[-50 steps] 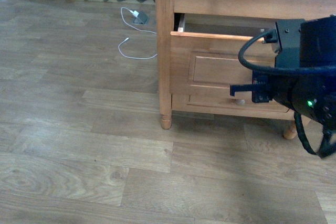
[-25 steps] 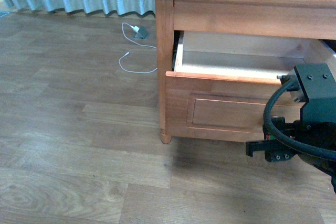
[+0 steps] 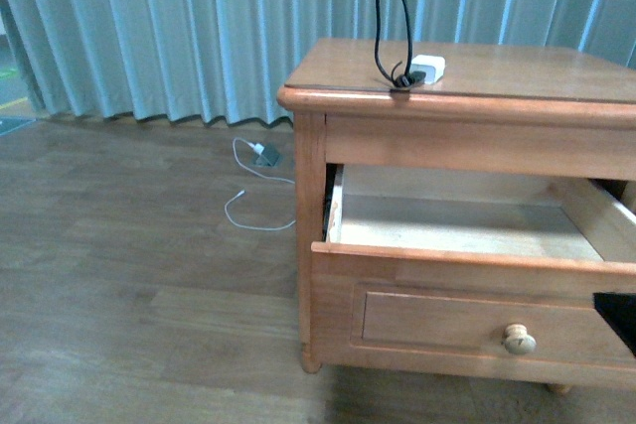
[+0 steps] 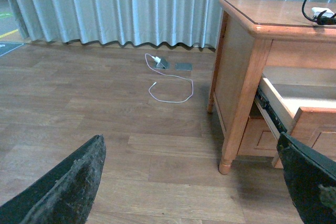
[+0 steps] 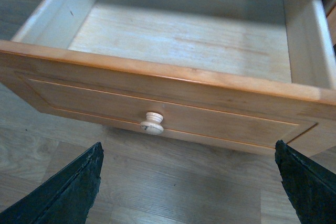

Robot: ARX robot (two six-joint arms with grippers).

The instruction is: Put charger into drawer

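Note:
The charger point(image 3: 428, 69), a small white cube with a black cable looping up from it, sits on the nightstand top point(image 3: 517, 71); it also shows in the left wrist view as the charger point(image 4: 321, 12). The drawer point(image 3: 437, 310) stands pulled out, and its pale interior point(image 5: 184, 35) holds nothing. My right gripper point(image 5: 189, 195) hangs open over the floor just in front of the drawer's knob point(image 5: 151, 123), touching nothing. Only a black corner of the right arm point(image 3: 621, 320) shows in the front view. My left gripper point(image 4: 189, 192) is open above the floor, left of the nightstand.
A thin white cable with a small adapter point(image 3: 260, 156) lies on the wood floor by the pale blue curtain point(image 3: 179, 27). The nightstand's front leg point(image 4: 227, 163) stands near the left gripper. Bare floor point(image 3: 129, 325) stretches to the left.
The drawer has come out from barely ajar to wide open. The right arm has dropped to the lower right edge of the front view, which now takes in the nightstand top and the charger.

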